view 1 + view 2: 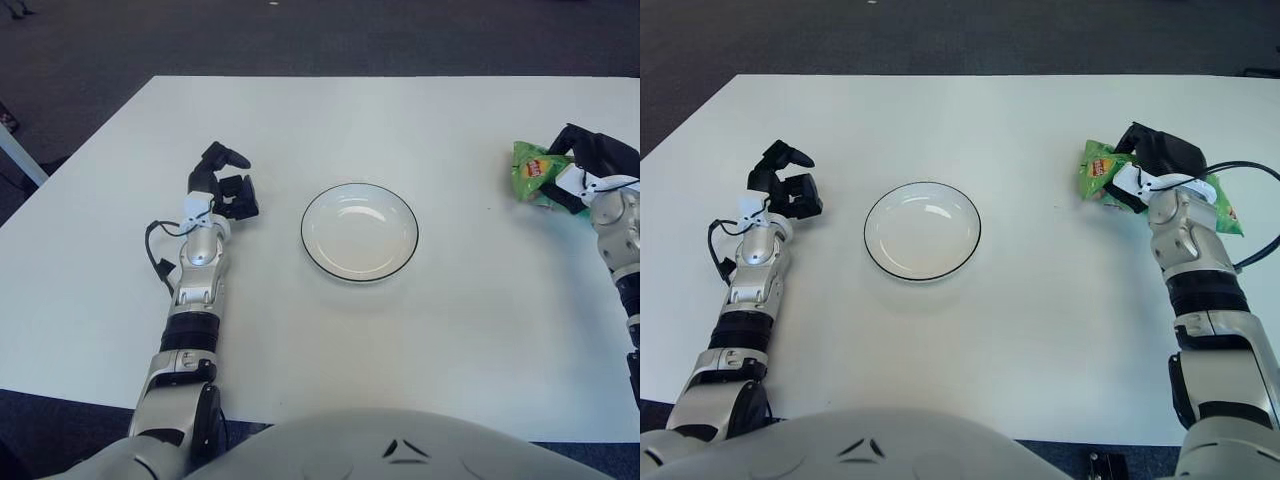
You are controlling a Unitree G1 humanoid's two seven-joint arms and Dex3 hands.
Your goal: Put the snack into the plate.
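Note:
The snack point(1098, 170) is a green bag lying on the white table at the right. My right hand point(1155, 160) is on top of it, and its dark fingers are curled around the bag's middle. Part of the bag sticks out on both sides of the hand. The bag still looks to be down on the table. The plate point(868, 232) is white with a dark rim and empty. It stands in the middle of the table, well to the left of the snack. My left hand point(225, 185) shows left of the plate, with fingers relaxed and holding nothing.
The white table point(450, 350) ends in a front edge near my body and a far edge at the top. Dark floor lies beyond. A black cable point(1240, 250) loops by my right forearm.

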